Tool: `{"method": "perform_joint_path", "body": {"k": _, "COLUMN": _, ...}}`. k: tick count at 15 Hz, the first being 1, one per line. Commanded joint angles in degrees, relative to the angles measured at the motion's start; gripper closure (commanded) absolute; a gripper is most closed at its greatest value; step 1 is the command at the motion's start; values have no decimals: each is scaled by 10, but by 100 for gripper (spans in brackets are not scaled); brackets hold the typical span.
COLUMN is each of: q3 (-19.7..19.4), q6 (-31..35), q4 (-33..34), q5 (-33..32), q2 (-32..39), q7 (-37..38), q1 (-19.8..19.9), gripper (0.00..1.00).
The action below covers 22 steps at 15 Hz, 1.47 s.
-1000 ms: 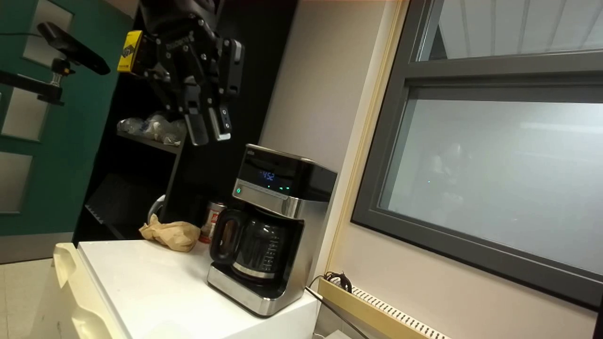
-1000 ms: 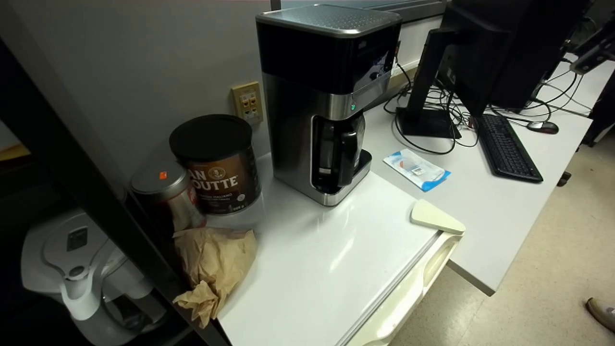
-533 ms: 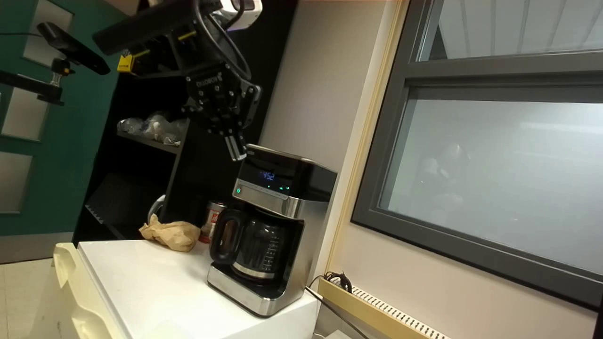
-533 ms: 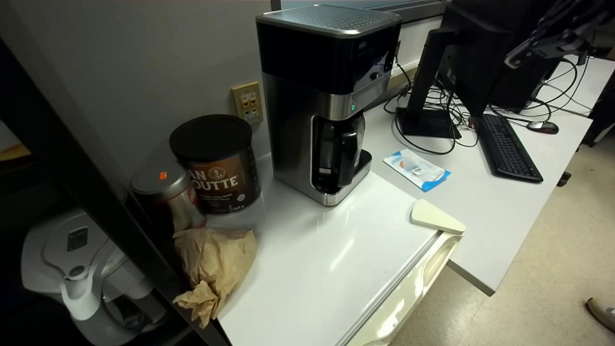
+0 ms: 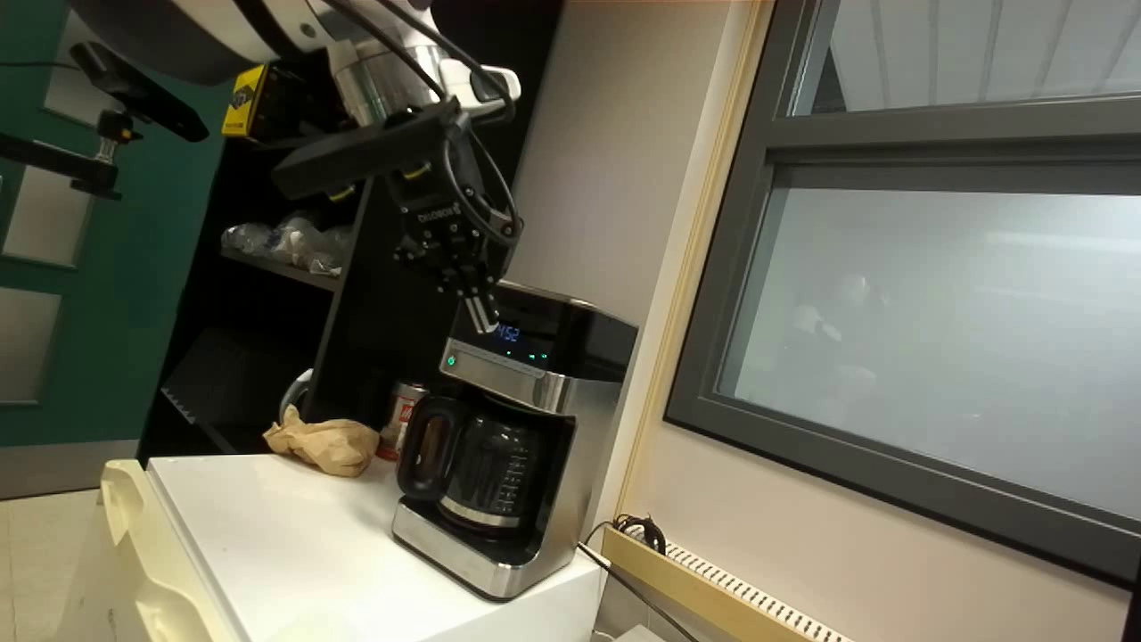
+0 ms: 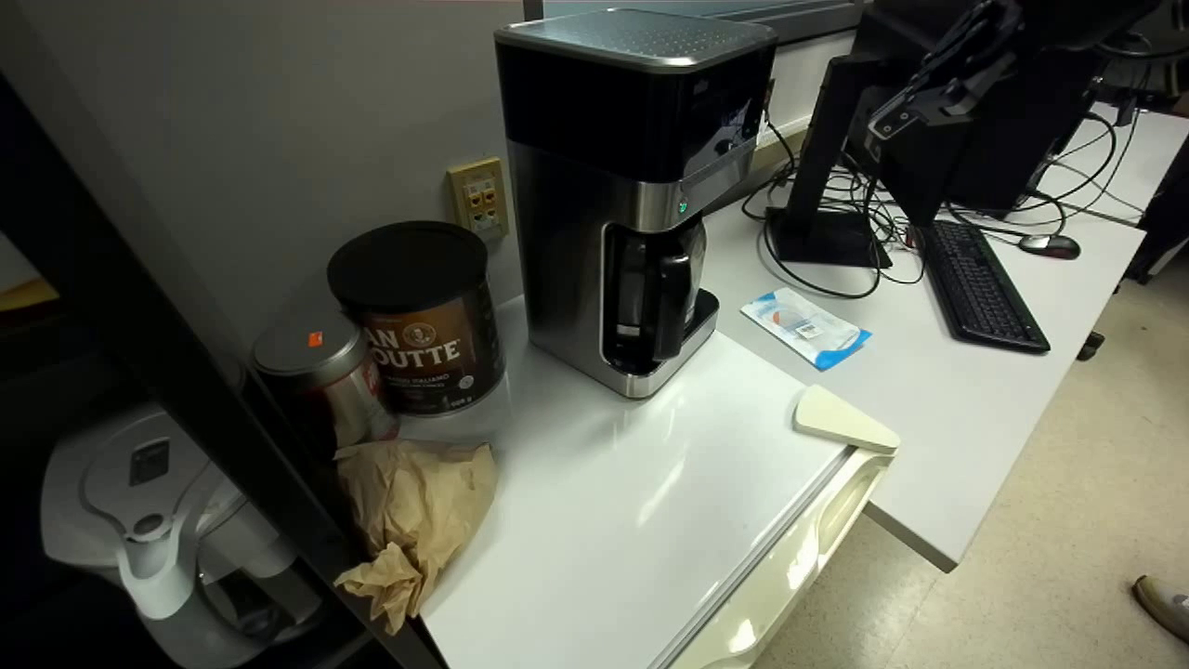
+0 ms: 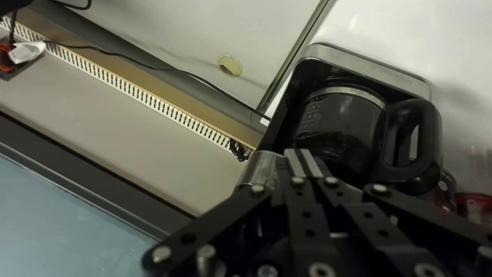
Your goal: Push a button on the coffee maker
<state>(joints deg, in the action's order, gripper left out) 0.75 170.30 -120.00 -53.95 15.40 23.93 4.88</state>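
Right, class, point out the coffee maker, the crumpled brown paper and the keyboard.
Coffee maker (image 6: 594, 202), in an exterior view: silver side.
Crumpled brown paper (image 5: 326, 445), in an exterior view: its middle.
Keyboard (image 6: 981, 286), in an exterior view: its keys.

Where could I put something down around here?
The white cabinet top is bare between coffee maker, paper bag and drawer front; so is the desk between packet and keyboard. Crowded: beside the bag, where tin and tub stand, and before the display, where the gripper hovers.
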Motion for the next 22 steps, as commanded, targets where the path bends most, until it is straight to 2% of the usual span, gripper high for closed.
{"method": "perform_joint_path", "body": {"k": 1, "q3": -18, "q6": 19, "q4": 72, "q5": -35, "q2": 62, "q7": 48, "q1": -21, "gripper": 100}}
{"method": "perform_joint_path", "body": {"k": 13, "q3": -43, "q6": 19, "q4": 197, "q5": -44, "q2": 170, "q7": 100, "q1": -55, "gripper": 100}}
{"method": "perform_joint_path", "body": {"k": 22, "q3": -45, "q6": 14, "q4": 237, "q5": -38, "q2": 208, "q7": 104, "q1": -61, "gripper": 100}}
